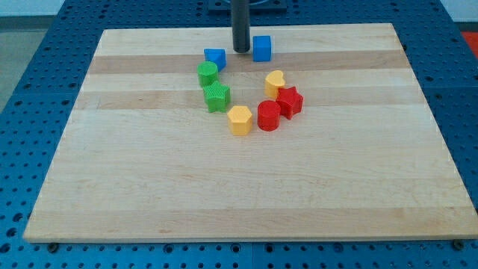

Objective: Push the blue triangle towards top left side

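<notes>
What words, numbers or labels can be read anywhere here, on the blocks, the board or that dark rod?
None: no readable text anywhere.
The wooden board is bare wood grain.
The coloured blocks, such as the blue triangle and blue cube, carry no marks.
My tip, between those two, is plain dark.

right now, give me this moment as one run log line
tip between blue triangle and blue cube | triangle near view's top, untouched | green blocks just below it
</notes>
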Controlling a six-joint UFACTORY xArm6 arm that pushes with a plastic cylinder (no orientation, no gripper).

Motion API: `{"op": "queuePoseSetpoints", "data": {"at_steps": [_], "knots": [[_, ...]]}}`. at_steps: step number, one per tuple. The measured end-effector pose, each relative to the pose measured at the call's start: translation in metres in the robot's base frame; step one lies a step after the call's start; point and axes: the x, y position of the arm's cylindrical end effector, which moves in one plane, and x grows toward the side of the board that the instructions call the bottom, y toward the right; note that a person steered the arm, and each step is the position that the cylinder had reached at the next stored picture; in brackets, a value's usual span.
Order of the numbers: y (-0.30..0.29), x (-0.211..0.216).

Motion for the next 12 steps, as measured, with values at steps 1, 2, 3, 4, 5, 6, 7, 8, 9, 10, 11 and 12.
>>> {"op": "queuePoseSetpoints", "data": {"at_steps": [1, 2, 3, 4, 5, 6, 7, 8, 9, 10, 11, 12], "knots": [[-0.012, 0.043], [-0.019, 0.061], [-0.021, 0.059], [-0.048, 0.022], [-0.073, -0.007], [-0.076, -0.007], [-0.079, -0.004], [-0.031, -0.013], [-0.025, 0.005], [-0.030, 0.010], [-0.061, 0.010], [-0.064, -0.001]]}}
